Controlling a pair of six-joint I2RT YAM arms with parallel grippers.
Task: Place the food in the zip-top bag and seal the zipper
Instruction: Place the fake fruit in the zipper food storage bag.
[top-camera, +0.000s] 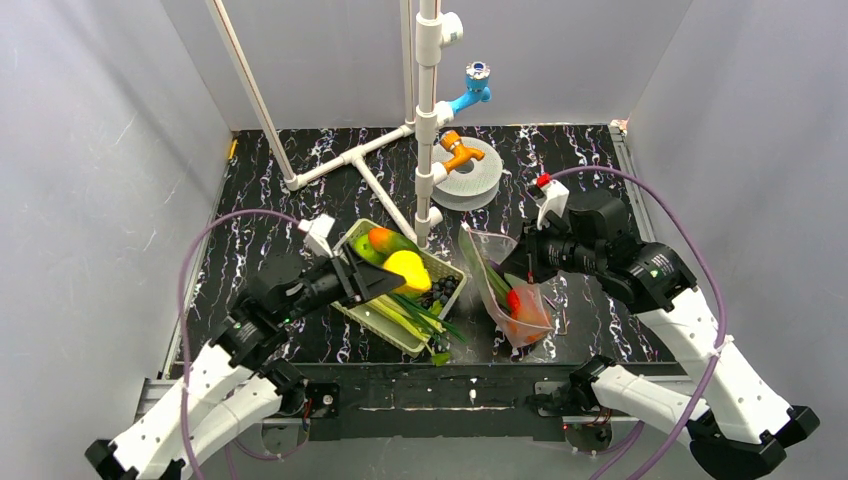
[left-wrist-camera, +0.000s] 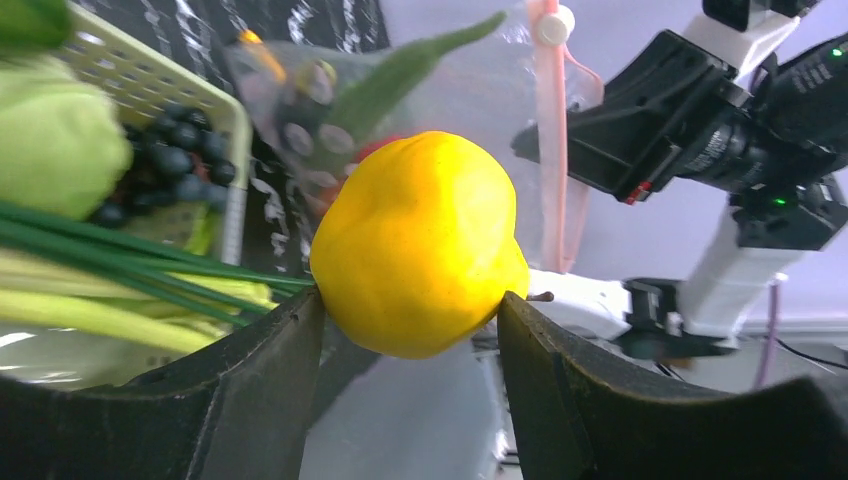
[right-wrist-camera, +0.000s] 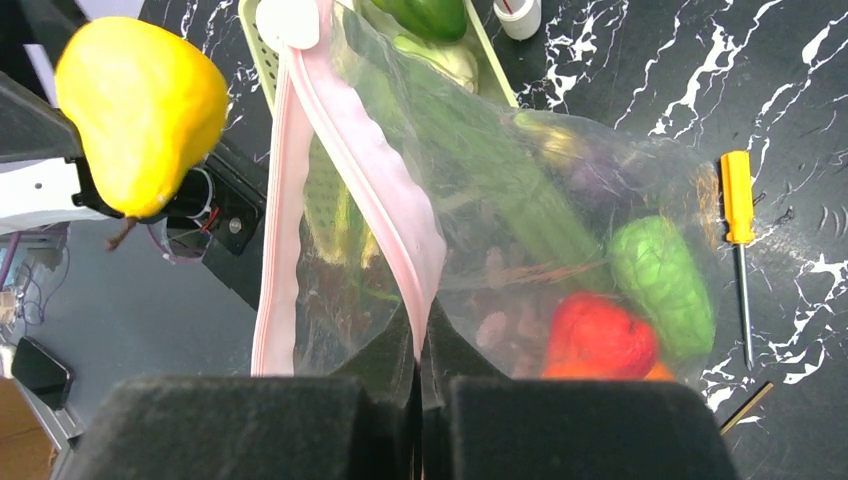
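Observation:
My left gripper (top-camera: 400, 275) is shut on a yellow round fruit (top-camera: 408, 268) and holds it in the air over the basket, left of the bag; the fruit also shows in the left wrist view (left-wrist-camera: 418, 245) between the fingers. My right gripper (right-wrist-camera: 420, 340) is shut on the pinkish-red zipper (right-wrist-camera: 370, 180) of the clear zip-top bag (right-wrist-camera: 500, 180) and holds its mouth up and open. The bag (top-camera: 505, 290) holds a red piece (right-wrist-camera: 598, 335), a bumpy green cucumber (right-wrist-camera: 662, 280), a long green vegetable and something orange.
A pale green mesh basket (top-camera: 372, 318) with green onions, dark grapes and a mango sits under the left gripper. A yellow-handled screwdriver (right-wrist-camera: 738, 200) lies right of the bag. A white pipe frame (top-camera: 428, 120) and a grey spool (top-camera: 470, 172) stand behind.

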